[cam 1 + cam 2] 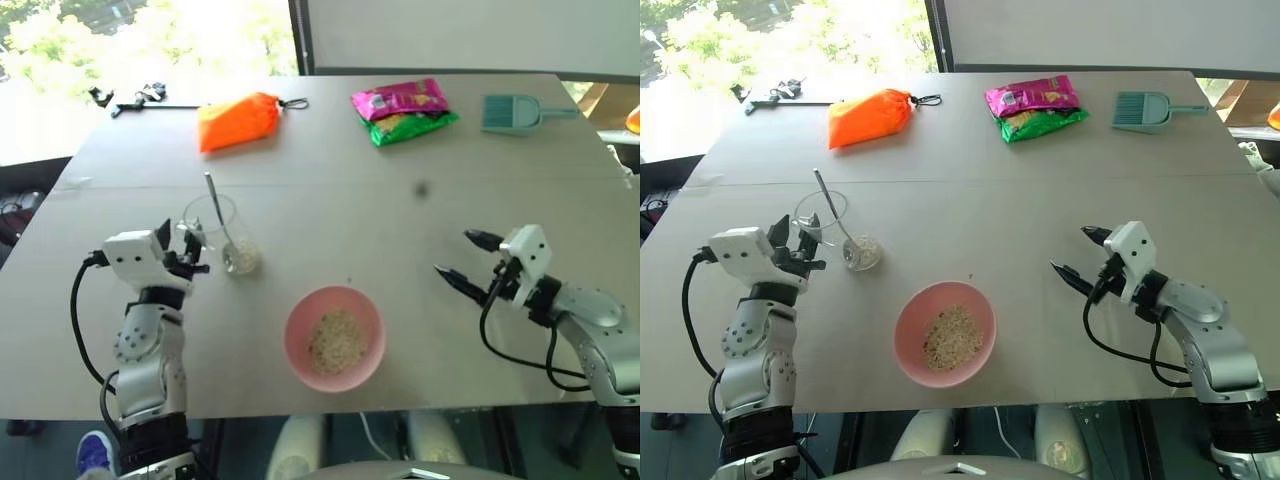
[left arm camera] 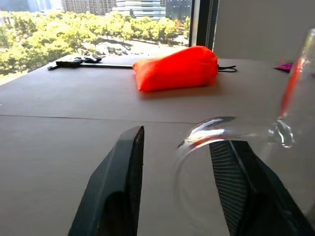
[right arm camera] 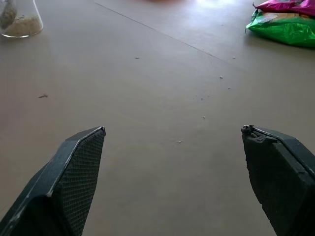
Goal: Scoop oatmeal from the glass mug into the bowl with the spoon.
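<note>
Right gripper (image 3: 172, 142) spread wide above bare table (image 3: 162, 88).

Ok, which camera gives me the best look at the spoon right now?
The left eye view: the spoon stands in the glass mug, its handle leaning up over the rim and its bowl down in the leftover oatmeal. The right eye view shows the same. The left wrist view shows the mug's handle; the right wrist view shows the mug's base.
</note>
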You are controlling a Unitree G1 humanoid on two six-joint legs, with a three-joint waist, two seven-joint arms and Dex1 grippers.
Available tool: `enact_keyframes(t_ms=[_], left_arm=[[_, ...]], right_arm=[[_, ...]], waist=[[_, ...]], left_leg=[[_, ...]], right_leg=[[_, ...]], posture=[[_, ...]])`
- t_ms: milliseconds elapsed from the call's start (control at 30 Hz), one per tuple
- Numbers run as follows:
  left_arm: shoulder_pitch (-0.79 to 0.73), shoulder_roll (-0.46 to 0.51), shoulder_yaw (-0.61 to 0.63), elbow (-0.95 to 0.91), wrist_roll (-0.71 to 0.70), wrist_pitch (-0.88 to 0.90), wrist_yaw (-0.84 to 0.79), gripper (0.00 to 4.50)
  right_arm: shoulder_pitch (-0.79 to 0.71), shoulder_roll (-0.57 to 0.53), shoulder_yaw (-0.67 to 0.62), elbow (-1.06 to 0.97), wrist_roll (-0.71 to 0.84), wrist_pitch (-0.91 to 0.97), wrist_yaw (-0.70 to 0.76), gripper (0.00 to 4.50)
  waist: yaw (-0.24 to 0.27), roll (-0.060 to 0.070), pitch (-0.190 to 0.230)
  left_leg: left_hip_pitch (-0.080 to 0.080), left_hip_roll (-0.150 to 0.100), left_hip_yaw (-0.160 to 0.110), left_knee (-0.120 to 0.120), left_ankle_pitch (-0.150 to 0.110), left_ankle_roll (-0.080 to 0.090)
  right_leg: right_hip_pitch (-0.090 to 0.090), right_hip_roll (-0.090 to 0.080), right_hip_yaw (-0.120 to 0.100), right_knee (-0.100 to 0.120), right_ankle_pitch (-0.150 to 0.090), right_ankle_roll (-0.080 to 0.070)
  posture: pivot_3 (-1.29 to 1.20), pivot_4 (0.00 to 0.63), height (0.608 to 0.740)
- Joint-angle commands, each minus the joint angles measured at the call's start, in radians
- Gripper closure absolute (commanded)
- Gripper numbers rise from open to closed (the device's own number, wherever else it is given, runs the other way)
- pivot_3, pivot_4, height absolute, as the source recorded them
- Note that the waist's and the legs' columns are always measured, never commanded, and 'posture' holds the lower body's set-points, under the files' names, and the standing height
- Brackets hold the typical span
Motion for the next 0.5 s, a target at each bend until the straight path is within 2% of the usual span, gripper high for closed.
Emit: enact_keyframes(t_ms=[33, 67, 100, 267, 500], left_arm=[[0.053, 0.007, 0.017, -0.119, -0.034, 0.023, 0.009, 0.58], [0.071, 0.011, 0.020, -0.145, -0.045, 0.039, 0.008, 0.11], [0.089, 0.015, 0.022, -0.168, -0.053, 0.052, 0.007, 0.04], [0.250, 0.045, 0.038, -0.333, -0.102, 0.134, -0.031, 0.04], [0.444, 0.086, 0.070, -0.451, -0.202, 0.206, -0.120, 0.04]], right_arm=[[-0.014, -0.008, -0.017, -0.005, -0.015, -0.031, 0.016, 0.00], [-0.011, -0.008, -0.020, -0.004, -0.014, -0.032, 0.018, 0.00], [-0.005, -0.009, -0.023, -0.003, -0.016, -0.038, 0.022, 0.00], [0.045, -0.016, -0.053, 0.009, -0.016, -0.077, 0.045, 0.00], [0.131, -0.038, -0.108, -0.018, 0.002, -0.114, 0.079, 0.00]], waist=[[0.005, 0.000, 0.000], [0.006, 0.000, 0.000], [0.006, 0.000, 0.000], [0.007, 0.000, 0.000], [0.009, 0.000, 0.000]], left_leg=[[0.003, 0.000, 0.000, -0.002, 0.000, 0.000], [0.007, 0.000, 0.000, -0.004, 0.000, 0.000], [0.007, 0.000, 0.000, -0.004, 0.000, 0.000], [0.007, 0.001, 0.000, -0.005, 0.000, 0.000], [0.009, 0.001, 0.001, -0.006, -0.002, 0.003]], right_leg=[[0.003, 0.000, 0.000, -0.002, 0.000, 0.000], [0.007, 0.000, 0.000, -0.004, 0.000, 0.000], [0.007, 0.000, 0.000, -0.004, 0.000, 0.000], [0.007, 0.000, 0.000, -0.005, 0.000, 0.000], [0.008, 0.000, 0.001, -0.005, 0.000, 0.000]], posture=[[0.00, 0.150, 0.740], [0.00, 0.150, 0.740], [0.00, 0.150, 0.740], [0.00, 0.150, 0.740], [0.00, 0.150, 0.740]])
